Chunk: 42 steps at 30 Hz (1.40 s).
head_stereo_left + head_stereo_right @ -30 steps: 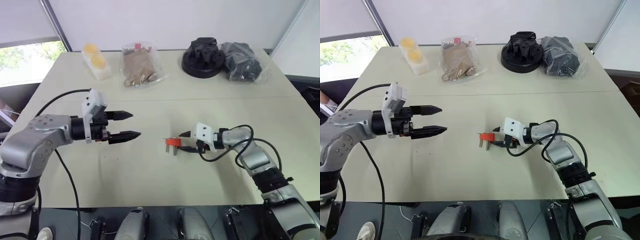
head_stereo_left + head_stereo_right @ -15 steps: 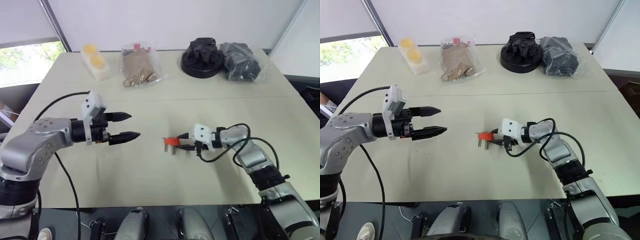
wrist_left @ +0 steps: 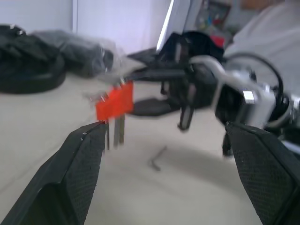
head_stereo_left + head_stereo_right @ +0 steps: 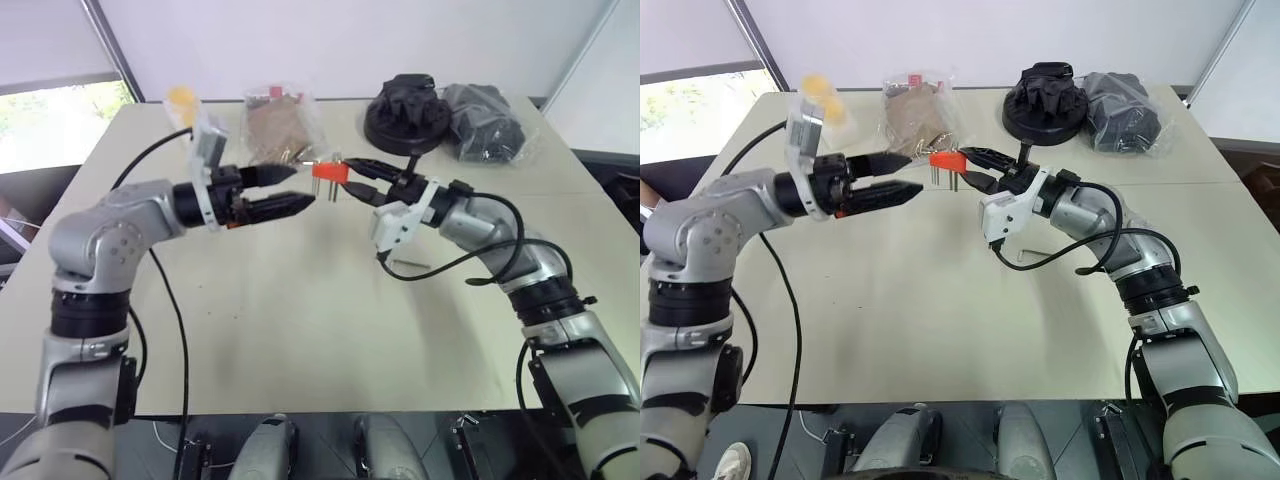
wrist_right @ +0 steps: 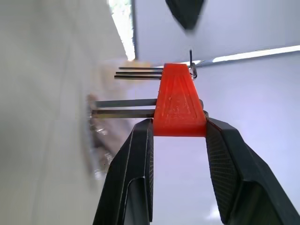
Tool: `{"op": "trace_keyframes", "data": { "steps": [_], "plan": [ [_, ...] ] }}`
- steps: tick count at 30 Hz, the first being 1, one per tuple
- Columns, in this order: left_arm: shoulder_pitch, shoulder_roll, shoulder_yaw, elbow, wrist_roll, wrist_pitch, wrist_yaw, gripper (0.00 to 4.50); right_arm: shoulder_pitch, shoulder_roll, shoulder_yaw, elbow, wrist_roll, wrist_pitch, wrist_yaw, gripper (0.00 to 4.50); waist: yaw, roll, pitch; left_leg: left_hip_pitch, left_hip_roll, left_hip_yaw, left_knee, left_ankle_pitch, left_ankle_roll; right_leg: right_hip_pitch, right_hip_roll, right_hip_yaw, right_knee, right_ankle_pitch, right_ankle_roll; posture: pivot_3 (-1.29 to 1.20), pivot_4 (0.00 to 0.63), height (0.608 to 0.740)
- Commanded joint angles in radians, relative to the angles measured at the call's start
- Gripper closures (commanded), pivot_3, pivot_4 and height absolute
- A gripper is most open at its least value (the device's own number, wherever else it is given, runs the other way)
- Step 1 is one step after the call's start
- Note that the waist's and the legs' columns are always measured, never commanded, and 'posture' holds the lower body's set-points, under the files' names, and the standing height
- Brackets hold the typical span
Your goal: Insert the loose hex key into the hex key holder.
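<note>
The hex key holder (image 4: 330,171), a small orange-red block with short grey keys hanging down from it, is held up in the air above the table. My right gripper (image 4: 349,178) is shut on it, and its two black fingers (image 5: 136,154) squeeze the block's sides (image 5: 178,105). My left gripper (image 4: 303,186) is open, level, and points at the holder from the left, just short of it. In the left wrist view the holder (image 3: 115,104) hangs near one of the fingertips (image 3: 96,133). The loose hex key (image 4: 410,265) lies flat on the table under my right forearm, and shows small in the left wrist view (image 3: 158,158).
Along the table's far edge stand a clear bag of brown items (image 4: 275,130), a container with yellow pieces (image 4: 183,100), a black round object (image 4: 405,115) and a bagged black bundle (image 4: 487,122). A cable hangs from each arm.
My right gripper has lifted the holder off the table and rolled its wrist, so the keys now hang down. My left gripper has risen and moved right towards the holder.
</note>
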Motion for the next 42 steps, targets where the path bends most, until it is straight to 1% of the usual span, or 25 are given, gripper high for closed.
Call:
{"op": "trace_keyframes", "data": {
  "steps": [1,6,13,21,25,33,42],
  "plan": [
    [-0.055,-0.006,0.001,0.022,-0.002,-0.002,-0.015,0.27,-0.043,-0.007,-0.032,-0.019,-0.048,-0.06,-0.112,3.51,-0.003,0.0,0.0,0.0,0.0,0.0,0.0,0.0,0.0,0.0,0.0,0.0,0.0,0.0,0.0,0.0,0.15,0.74],
    [-0.068,-0.01,-0.01,0.034,0.006,0.0,-0.037,0.27,-0.063,-0.005,-0.027,-0.01,-0.06,-0.078,-0.15,3.51,-0.024,0.0,0.0,0.0,0.0,0.0,0.0,0.0,-0.001,-0.001,0.0,0.0,0.001,0.0,0.0,0.0,0.15,0.74],
    [-0.041,-0.015,-0.019,0.021,0.016,-0.007,-0.041,0.27,-0.077,0.007,-0.041,-0.023,-0.031,-0.12,-0.173,3.51,-0.025,0.0,0.0,0.0,0.0,0.0,0.0,0.0,-0.001,-0.001,0.0,0.0,0.001,0.0,0.0,0.0,0.15,0.74],
    [-0.023,0.021,-0.003,0.039,0.041,-0.025,-0.06,0.27,-0.09,0.002,-0.042,-0.022,-0.029,-0.141,-0.193,3.51,-0.025,0.0,0.0,0.0,0.0,0.0,0.0,0.001,-0.001,-0.001,0.001,0.001,0.002,0.0,0.0,0.0,0.15,0.74],
    [-0.014,0.026,-0.001,0.037,0.043,-0.032,-0.061,0.27,-0.085,0.002,-0.038,-0.029,-0.02,-0.139,-0.182,3.51,-0.024,0.0,0.0,0.0,0.0,0.0,0.0,0.001,-0.001,-0.001,0.0,0.001,0.002,0.0,0.0,0.0,0.15,0.74],
    [-0.051,-0.021,-0.004,0.047,0.043,-0.05,-0.04,0.27,-0.085,0.004,-0.023,-0.031,0.015,-0.146,-0.134,3.51,-0.025,0.0,0.0,0.0,0.0,0.0,0.0,0.001,-0.001,-0.001,0.0,0.001,0.002,0.0,0.0,0.0,0.15,0.74],
    [-0.073,-0.038,0.006,0.048,0.039,-0.051,-0.03,0.27,-0.064,0.013,-0.019,-0.043,0.035,-0.138,-0.081,3.51,-0.025,0.0,0.0,0.0,0.0,0.0,0.0,0.001,-0.001,-0.001,0.0,0.001,0.002,0.0,0.0,0.0,0.15,0.74]
  ]
}}
